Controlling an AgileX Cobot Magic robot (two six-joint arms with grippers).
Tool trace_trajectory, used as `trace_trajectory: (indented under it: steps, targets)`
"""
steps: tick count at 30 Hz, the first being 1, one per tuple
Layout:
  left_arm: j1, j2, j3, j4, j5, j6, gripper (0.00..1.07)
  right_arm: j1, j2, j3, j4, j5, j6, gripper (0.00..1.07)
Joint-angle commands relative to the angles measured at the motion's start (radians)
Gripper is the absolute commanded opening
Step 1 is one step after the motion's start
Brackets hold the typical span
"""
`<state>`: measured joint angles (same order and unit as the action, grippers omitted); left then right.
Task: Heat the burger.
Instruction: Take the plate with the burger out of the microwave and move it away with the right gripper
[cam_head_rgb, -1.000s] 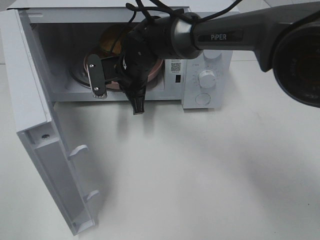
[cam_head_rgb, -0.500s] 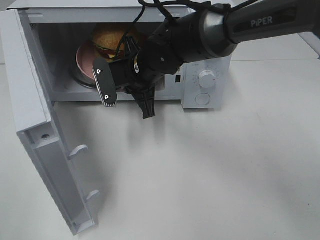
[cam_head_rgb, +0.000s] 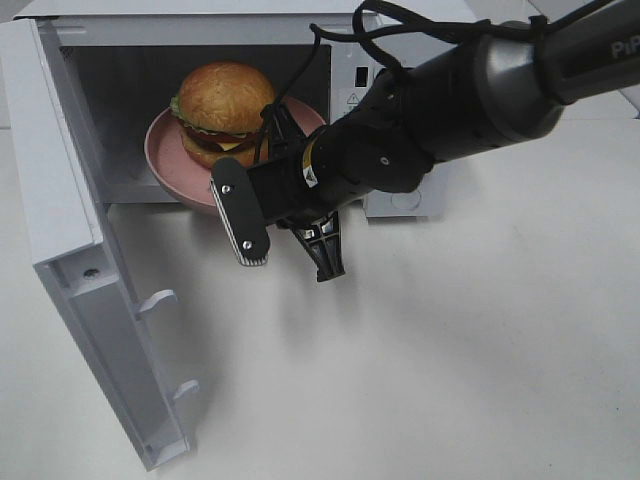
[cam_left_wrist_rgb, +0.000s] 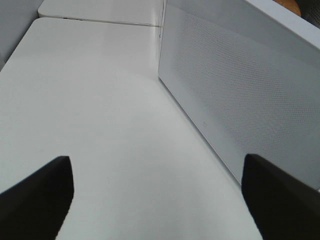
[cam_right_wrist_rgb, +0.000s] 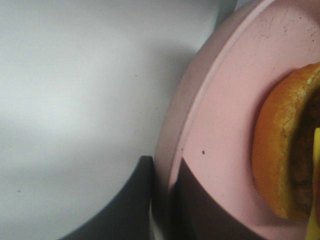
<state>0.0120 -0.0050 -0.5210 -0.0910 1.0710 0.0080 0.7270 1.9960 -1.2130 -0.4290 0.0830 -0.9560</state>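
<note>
- While the burger (cam_head_rgb: 222, 112) sat upright on its pink plate (cam_head_rgb: 168, 165), both were at the mouth of the microwave (cam_head_rgb: 200, 30), the plate's near edge hanging over the sill.
- Right claw (cam_right_wrist_rgb: 162, 200) was pinched narrow on the plate's rim, one finger under it and one on top, as the right wrist view showed.
- A second earlier the plate had been deep in the cavity; half a second earlier, partway forward; by now it had come to the opening.
- Judged from that, the plate was being drawn out rather than set in, so heating looked either finished or not yet started; the pictures could not settle which.
- Microwave door (cam_head_rgb: 90, 290) stood swung wide, as before.
- Left claw (cam_left_wrist_rgb: 160, 200) hung spread wide and empty beside the microwave's outer wall, above the white table (cam_head_rgb: 450, 350).
</note>
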Motion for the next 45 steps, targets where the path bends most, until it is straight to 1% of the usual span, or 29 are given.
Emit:
trace_trajectory:
  steps: [1,3,4,5,6,8,10,11,12,13,15,18,19,21,23,24,26,29,31,35,39,40,41,45]
  targets:
    - [0.001,-0.008,0.004,-0.003,0.000,-0.008,0.84,0.013,-0.092,0.100,-0.006,-0.083,0.010,0.00]
    - [0.001,-0.008,0.004,-0.003,0.000,-0.008,0.84,0.015,-0.108,0.119,-0.006,-0.090,0.010,0.00]
    - [0.001,-0.008,0.004,-0.003,0.000,-0.008,0.84,0.024,-0.133,0.159,-0.006,-0.105,0.010,0.00]
    - [0.001,-0.008,0.004,-0.003,0.000,-0.008,0.84,0.024,-0.133,0.159,-0.006,-0.105,0.010,0.00]
    - [0.001,-0.008,0.004,-0.003,0.000,-0.008,0.84,0.035,-0.159,0.197,-0.007,-0.106,0.010,0.00]
    - [0.001,-0.008,0.004,-0.003,0.000,-0.008,0.84,0.040,-0.170,0.216,-0.007,-0.106,0.010,0.00]
    - [0.001,-0.008,0.004,-0.003,0.000,-0.008,0.84,0.060,-0.211,0.270,-0.007,-0.120,0.010,0.00]
    - [0.001,-0.008,0.004,-0.003,0.000,-0.008,0.84,0.060,-0.211,0.270,-0.007,-0.120,0.010,0.00]
    - [0.001,-0.008,0.004,-0.003,0.000,-0.008,0.84,0.061,-0.234,0.302,-0.007,-0.130,0.010,0.00]
    - [0.001,-0.008,0.004,-0.003,0.000,-0.008,0.84,0.061,-0.234,0.302,-0.007,-0.130,0.010,0.00]
    - [0.001,-0.008,0.004,-0.003,0.000,-0.008,0.84,0.070,-0.270,0.347,-0.006,-0.123,0.016,0.00]
    - [0.001,-0.008,0.004,-0.003,0.000,-0.008,0.84,0.070,-0.301,0.376,-0.006,-0.122,0.032,0.00]
    - [0.001,-0.008,0.004,-0.003,0.000,-0.008,0.84,0.070,-0.334,0.408,-0.006,-0.122,0.052,0.00]
    - [0.001,-0.008,0.004,-0.003,0.000,-0.008,0.84,0.070,-0.349,0.421,-0.006,-0.122,0.063,0.00]
    - [0.001,-0.008,0.004,-0.003,0.000,-0.008,0.84,0.070,-0.403,0.469,-0.006,-0.122,0.089,0.00]
    - [0.001,-0.008,0.004,-0.003,0.000,-0.008,0.84,0.070,-0.403,0.469,-0.006,-0.122,0.089,0.00]
    - [0.001,-0.008,0.004,-0.003,0.000,-0.008,0.84,0.070,-0.477,0.536,-0.007,-0.121,0.106,0.00]
    - [0.001,-0.008,0.004,-0.003,0.000,-0.008,0.84,0.070,-0.497,0.553,-0.007,-0.118,0.106,0.00]
    - [0.001,-0.008,0.004,-0.003,0.000,-0.008,0.84,0.070,-0.568,0.616,-0.007,-0.092,0.107,0.00]
    - [0.001,-0.008,0.004,-0.003,0.000,-0.008,0.84,0.070,-0.626,0.656,-0.007,-0.067,0.129,0.00]
    - [0.001,-0.008,0.004,-0.003,0.000,-0.008,0.84,0.070,-0.718,0.705,-0.012,-0.017,0.224,0.00]
    - [0.001,-0.008,0.004,-0.003,0.000,-0.008,0.84,0.070,-0.718,0.705,-0.012,-0.017,0.224,0.00]
    - [0.001,-0.008,0.004,-0.003,0.000,-0.008,0.84,0.070,-0.758,0.725,-0.018,0.010,0.253,0.00]
    - [0.001,-0.008,0.004,-0.003,0.000,-0.008,0.84,0.070,-0.814,0.745,-0.036,0.055,0.297,0.00]
